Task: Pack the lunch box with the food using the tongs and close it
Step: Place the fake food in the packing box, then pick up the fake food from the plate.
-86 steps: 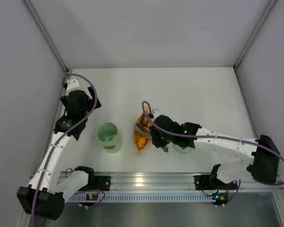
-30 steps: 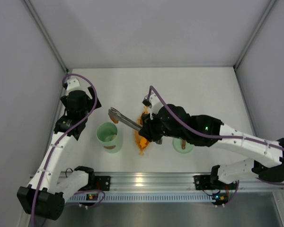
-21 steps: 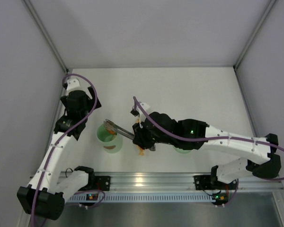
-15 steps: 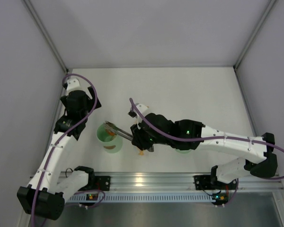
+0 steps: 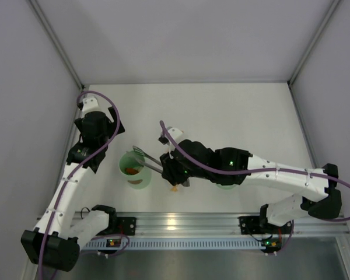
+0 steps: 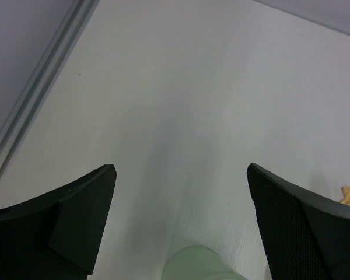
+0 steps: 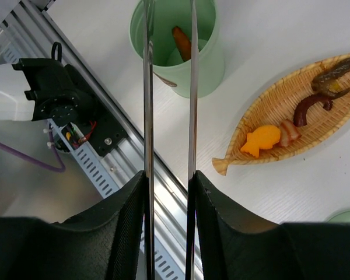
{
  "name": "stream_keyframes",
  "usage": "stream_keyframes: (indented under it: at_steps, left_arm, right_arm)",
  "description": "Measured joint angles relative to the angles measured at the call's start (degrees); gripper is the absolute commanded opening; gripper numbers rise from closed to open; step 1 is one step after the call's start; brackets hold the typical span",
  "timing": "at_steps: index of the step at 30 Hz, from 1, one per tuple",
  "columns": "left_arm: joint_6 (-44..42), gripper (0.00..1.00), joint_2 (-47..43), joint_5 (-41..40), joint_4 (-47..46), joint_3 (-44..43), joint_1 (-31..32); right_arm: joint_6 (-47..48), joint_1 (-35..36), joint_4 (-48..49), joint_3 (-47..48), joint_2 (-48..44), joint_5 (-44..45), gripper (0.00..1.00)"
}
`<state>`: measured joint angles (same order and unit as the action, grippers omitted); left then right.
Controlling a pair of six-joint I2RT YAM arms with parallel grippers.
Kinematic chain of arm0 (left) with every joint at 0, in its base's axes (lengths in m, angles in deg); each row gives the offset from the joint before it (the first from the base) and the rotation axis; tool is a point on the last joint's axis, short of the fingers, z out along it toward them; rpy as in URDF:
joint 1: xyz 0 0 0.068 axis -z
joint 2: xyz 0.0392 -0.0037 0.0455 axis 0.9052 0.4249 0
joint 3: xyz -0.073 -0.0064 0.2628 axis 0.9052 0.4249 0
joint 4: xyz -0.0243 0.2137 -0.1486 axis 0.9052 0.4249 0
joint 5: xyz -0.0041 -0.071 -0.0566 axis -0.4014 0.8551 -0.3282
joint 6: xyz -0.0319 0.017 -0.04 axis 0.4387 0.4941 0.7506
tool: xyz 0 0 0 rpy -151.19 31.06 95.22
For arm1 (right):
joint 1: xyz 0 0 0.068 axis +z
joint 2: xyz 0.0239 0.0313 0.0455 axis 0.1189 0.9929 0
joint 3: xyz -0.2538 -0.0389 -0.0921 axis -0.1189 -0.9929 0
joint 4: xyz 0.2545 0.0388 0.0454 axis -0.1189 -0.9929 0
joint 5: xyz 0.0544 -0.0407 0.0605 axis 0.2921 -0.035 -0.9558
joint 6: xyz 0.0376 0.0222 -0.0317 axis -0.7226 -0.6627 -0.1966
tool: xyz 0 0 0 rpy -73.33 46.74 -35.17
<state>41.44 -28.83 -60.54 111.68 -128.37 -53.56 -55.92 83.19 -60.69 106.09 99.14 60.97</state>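
We see the right gripper (image 7: 169, 175) clamping the tongs (image 7: 192, 87) above the lunch box (image 7: 207, 73); the left gripper (image 6: 179, 170) gapes empty.

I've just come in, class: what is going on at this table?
The right gripper holds long thin silver metal tongs, arms apart with nothing visible between them, over the small pale green round lunch box. One orange-brown food chunk lies inside it. More food pieces wait on the orange leaf-shaped woven dish beside it. The left gripper hangs open, holding nothing.
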Motion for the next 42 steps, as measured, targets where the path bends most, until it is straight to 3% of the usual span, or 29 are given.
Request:
stream_keyframes:
  at_steps: [8,17,27,42]
  left_arm:
    - [0.00,0.99,0.00,0.02,0.00,0.00,0.00]
    - [0.02,0.99,0.00,0.02,0.00,0.00,0.00]
    - [0.00,0.99,0.00,0.00,0.00,0.00,0.00]
    - [0.00,0.99,0.00,0.00,0.00,0.00,0.00]
  right_arm:
    - [-0.37,0.00,-0.92,-1.64,-4.83,5.11,0.38]
    - [-4.55,-0.42,-4.37,-12.22,-16.52,14.73,0.40]
    - [-6.78,-6.14,-4.61,-26.16,-15.50,13.31,0.39]
    - [-5.49,-9.07,1.68,-27.54,-7.10,7.28,0.38]
